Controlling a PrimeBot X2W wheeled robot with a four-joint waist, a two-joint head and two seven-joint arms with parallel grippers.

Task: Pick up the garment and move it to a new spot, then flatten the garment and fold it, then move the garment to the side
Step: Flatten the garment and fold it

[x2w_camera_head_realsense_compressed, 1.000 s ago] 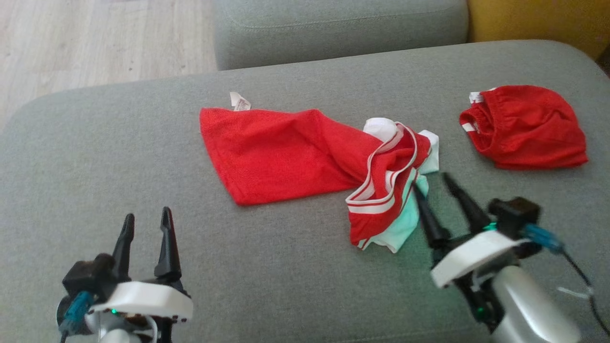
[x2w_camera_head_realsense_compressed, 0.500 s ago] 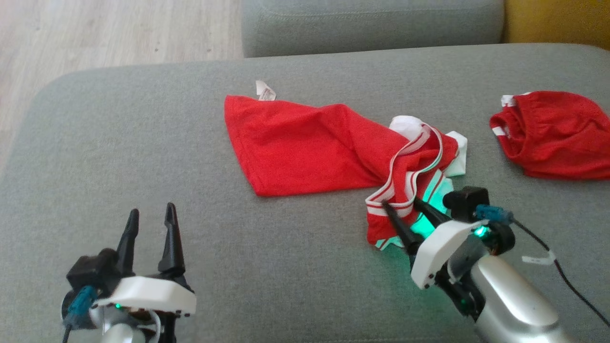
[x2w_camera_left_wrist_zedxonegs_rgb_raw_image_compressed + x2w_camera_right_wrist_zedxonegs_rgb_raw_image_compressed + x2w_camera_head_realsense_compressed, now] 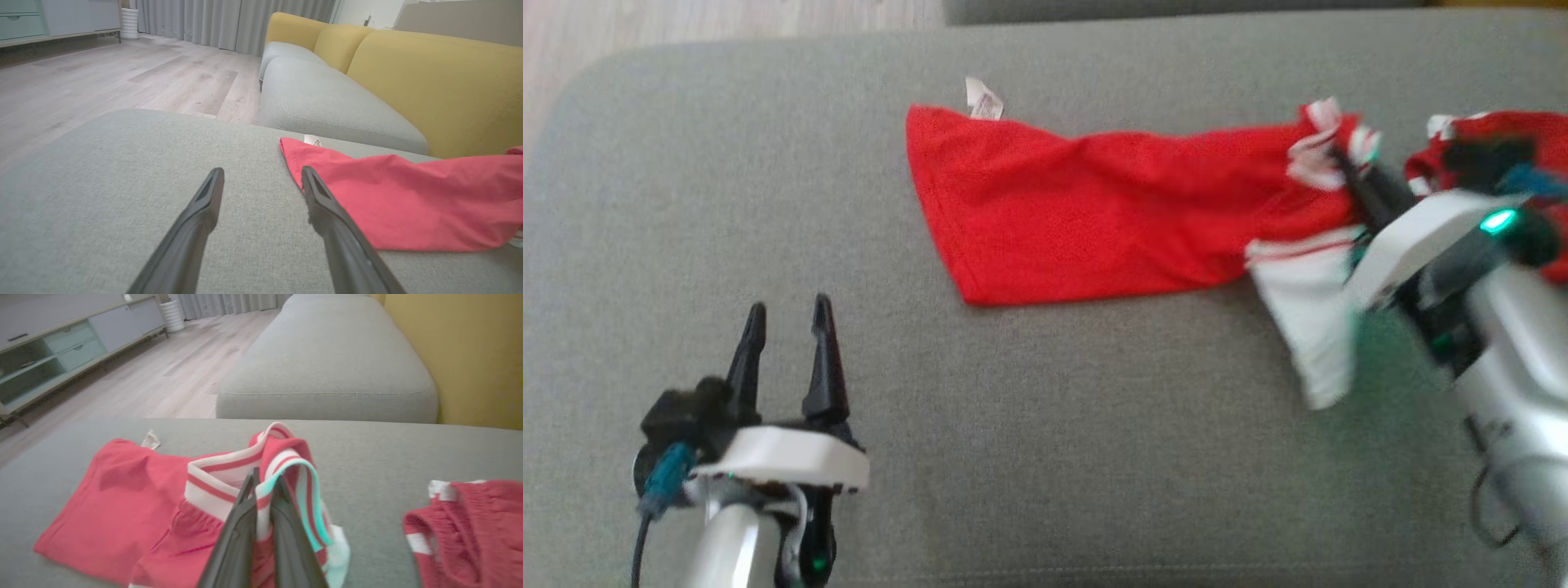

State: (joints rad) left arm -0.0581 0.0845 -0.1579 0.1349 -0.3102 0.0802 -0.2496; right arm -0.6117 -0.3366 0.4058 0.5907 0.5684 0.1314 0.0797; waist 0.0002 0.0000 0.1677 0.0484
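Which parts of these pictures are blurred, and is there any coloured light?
Head view: the right hand and the end of the red jersey it grips are smeared, the left hand is sharp, and green light tints the grey cushion beside the wrist. Left wrist view: sharp, evenly lit. Right wrist view: slightly soft; the jersey trim looks teal.

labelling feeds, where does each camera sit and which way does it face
head view: on the head, looking down at the grey cushion and red jersey; left gripper open, right gripper shut on its striped collar.
left wrist view: low over the cushion, facing along its open fingers to the jersey's hem and yellow sofa back.
right wrist view: looks along its shut fingers at the collar, red shorts at right.
all three share the jersey.
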